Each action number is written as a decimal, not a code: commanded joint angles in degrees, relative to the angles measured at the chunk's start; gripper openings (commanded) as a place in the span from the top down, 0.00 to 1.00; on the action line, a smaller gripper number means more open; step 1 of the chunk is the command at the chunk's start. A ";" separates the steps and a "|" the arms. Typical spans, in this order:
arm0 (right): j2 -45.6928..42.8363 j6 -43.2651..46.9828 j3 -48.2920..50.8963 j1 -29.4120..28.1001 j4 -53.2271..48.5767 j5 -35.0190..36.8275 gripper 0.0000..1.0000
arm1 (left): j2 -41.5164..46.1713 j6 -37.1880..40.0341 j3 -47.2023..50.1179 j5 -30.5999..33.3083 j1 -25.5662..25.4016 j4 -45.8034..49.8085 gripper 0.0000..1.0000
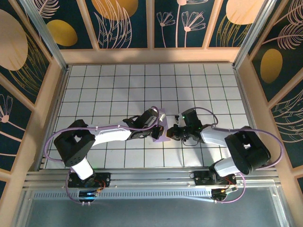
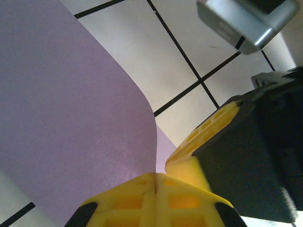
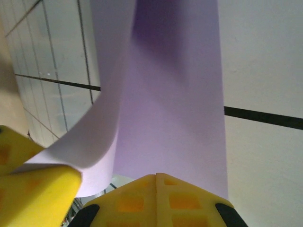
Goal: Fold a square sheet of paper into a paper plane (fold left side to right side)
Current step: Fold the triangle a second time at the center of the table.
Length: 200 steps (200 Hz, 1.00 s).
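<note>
Right wrist view, 6 o'clock: right gripper [image 3: 156,179] is shut and empty over the lavender square sheet of paper [image 3: 170,104], left gripper [image 3: 33,163] clamps its curled edge at 8 o'clock, tiled table [image 3: 265,71] beyond, and it looks thin and floppy, so I'd grab edges only.

A white table [image 1: 118,85] ruled into square tiles by thin dark lines sits inside a pale wooden frame [image 1: 151,56], backed by dark blue wall panels [image 1: 125,21] printed with gold ovals and outlined leaves and flowers, with a metal rail [image 1: 151,177] along its near edge.
</note>
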<state>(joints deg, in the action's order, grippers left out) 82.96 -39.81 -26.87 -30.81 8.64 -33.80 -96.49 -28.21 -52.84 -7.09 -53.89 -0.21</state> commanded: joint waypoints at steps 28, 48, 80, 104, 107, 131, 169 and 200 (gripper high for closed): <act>3.31 0.30 -2.05 -1.78 -0.69 3.69 1.00 | -0.81 -1.06 0.04 -0.38 0.60 -0.06 1.00; 3.99 1.10 -2.25 -1.80 -2.82 4.26 1.00 | -0.62 -1.24 0.25 -0.42 0.79 0.03 1.00; 4.39 2.24 -2.44 -1.81 -5.53 5.23 1.00 | -0.34 -1.24 0.46 -0.55 1.09 0.21 1.00; 5.05 2.57 -2.48 -1.80 -6.45 5.41 1.00 | -0.34 -1.06 0.84 -0.68 1.47 0.47 1.00; 5.11 2.68 -2.48 -1.76 -6.50 5.47 1.00 | -0.34 -0.98 0.88 -0.65 1.52 0.47 1.00; 5.48 2.90 -2.74 -1.80 -7.22 5.75 1.00 | -0.53 -0.73 1.28 -0.73 2.04 0.78 1.00; 5.56 3.13 -3.09 -1.84 -7.61 5.76 1.00 | -1.33 0.41 1.28 -1.17 3.39 1.61 1.00; 5.74 3.16 -3.19 -1.89 -7.93 5.72 1.00 | -1.34 1.28 1.18 -0.83 4.56 1.78 1.00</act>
<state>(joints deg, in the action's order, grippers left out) 87.07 -37.82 -29.63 -32.25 4.45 -30.44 -97.30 -28.51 -52.05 -7.33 -50.30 0.32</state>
